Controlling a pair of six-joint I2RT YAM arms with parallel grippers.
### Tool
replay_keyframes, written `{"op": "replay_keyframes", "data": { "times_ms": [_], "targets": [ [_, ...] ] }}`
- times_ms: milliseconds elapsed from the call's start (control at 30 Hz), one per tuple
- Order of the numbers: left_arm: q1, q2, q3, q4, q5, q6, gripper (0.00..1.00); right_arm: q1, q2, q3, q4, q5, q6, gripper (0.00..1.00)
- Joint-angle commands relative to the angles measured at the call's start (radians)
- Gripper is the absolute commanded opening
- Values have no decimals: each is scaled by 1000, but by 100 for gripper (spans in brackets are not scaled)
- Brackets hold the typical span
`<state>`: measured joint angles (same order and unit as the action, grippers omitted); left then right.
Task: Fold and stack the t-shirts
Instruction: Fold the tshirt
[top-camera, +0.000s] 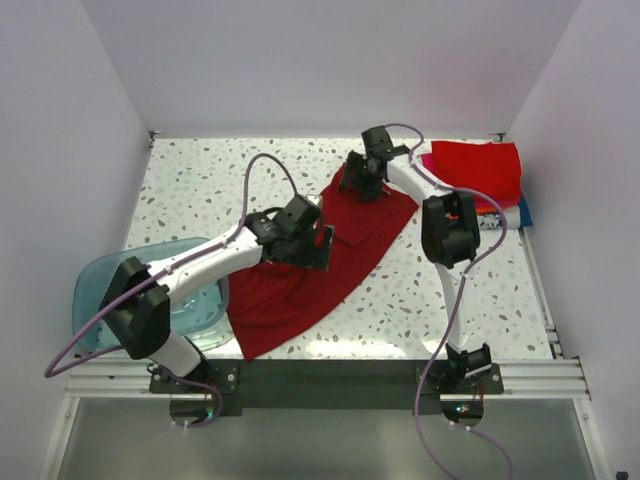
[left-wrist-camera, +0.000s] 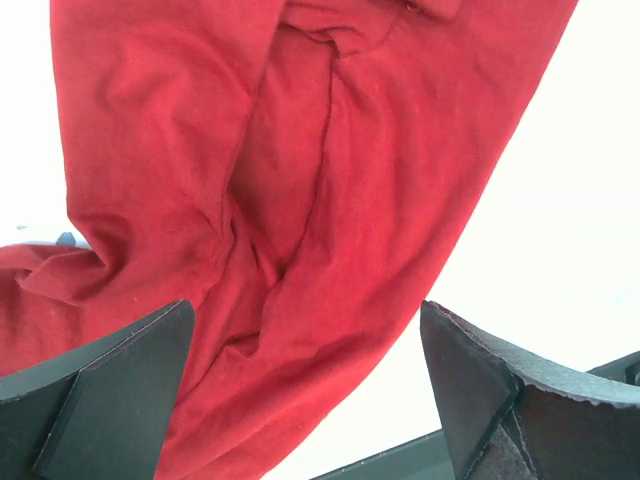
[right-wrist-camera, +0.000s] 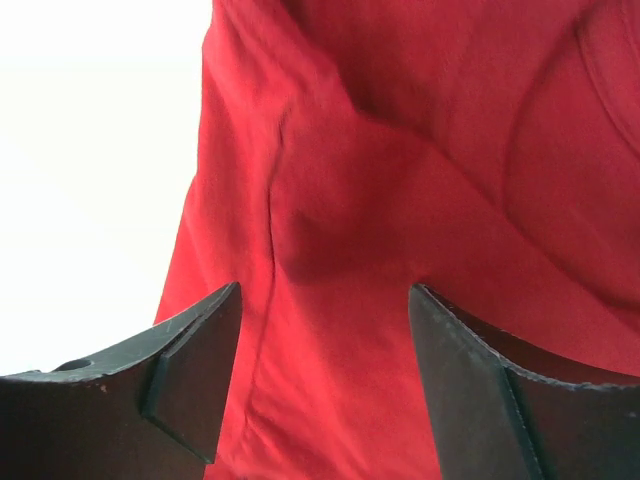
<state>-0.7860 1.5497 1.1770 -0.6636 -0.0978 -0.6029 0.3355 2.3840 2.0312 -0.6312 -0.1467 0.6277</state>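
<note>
Two arms are over the table (top-camera: 200, 180), both working at one garment.

Item 1: the dark red t-shirt (top-camera: 320, 280) lies unfolded and rumpled in the middle of the speckled table. It runs diagonally, from a broad end close to the near edge up to a narrower end toward the far right. The cloth is plain, with seams and soft creases showing in both wrist views. One long fold runs down its length in the left wrist view.

Item 2: the stack of folded t-shirts (top-camera: 480, 165) sits in the far right corner, well apart from the near edge. A bright red shirt is on top. Thin edges of magenta, orange and blue cloth stick out at its left and near sides. Any print on those lower layers is too small to read.

Left fingers (left-wrist-camera: 120, 390): spread wide apart, with nothing between them. They hang over the middle of the dark red t-shirt, and the cloth fills the gap below them. In the top view this arm stretches from the near left across to the shirt's centre.

Right fingers (right-wrist-camera: 190, 370): standing apart, not clamped on anything. They are low over the far end of the dark red t-shirt, where a small raised pucker of cloth sits just ahead of the gap. I cannot tell whether the tips touch the fabric.

Also noted: the translucent blue tub (top-camera: 100, 290) rests at the near left, partly under the left arm and just beside the shirt's near end.
</note>
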Motion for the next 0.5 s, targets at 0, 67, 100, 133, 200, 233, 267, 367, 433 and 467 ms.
{"op": "replay_keyframes", "data": {
  "times_ms": [0, 67, 100, 133, 200, 233, 267, 367, 433, 467],
  "targets": [
    [-2, 23, 29, -11, -49, -24, 100, 7, -184, -60, 44, 24, -43, 72],
    [-2, 24, 16, -10, -66, -14, 100, 11, -232, -130, 27, 35, -69, 72],
    [-2, 30, 12, -7, -68, -9, 100, 16, -279, -156, 21, 39, -77, 73],
    [-2, 32, 7, -2, -69, 3, 100, 19, -301, -184, 15, 45, -88, 73],
    [-2, 43, -10, 16, -69, 28, 100, 28, -357, -271, 7, 48, -95, 73],
    [-1, 44, -16, 25, -68, 37, 100, 30, -373, -326, 7, 52, -98, 73],
    [-2, 49, -26, 35, -65, 48, 100, 33, -387, -353, 8, 58, -100, 73],
    [-1, 58, -46, 82, -56, 87, 100, 46, -413, -443, 17, 61, -94, 73],
    [-1, 69, -56, 108, -45, 106, 100, 57, -411, -476, 22, 59, -83, 73],
    [-1, 76, -63, 113, -36, 110, 100, 60, -408, -498, 28, 59, -82, 73]
  ]
}}
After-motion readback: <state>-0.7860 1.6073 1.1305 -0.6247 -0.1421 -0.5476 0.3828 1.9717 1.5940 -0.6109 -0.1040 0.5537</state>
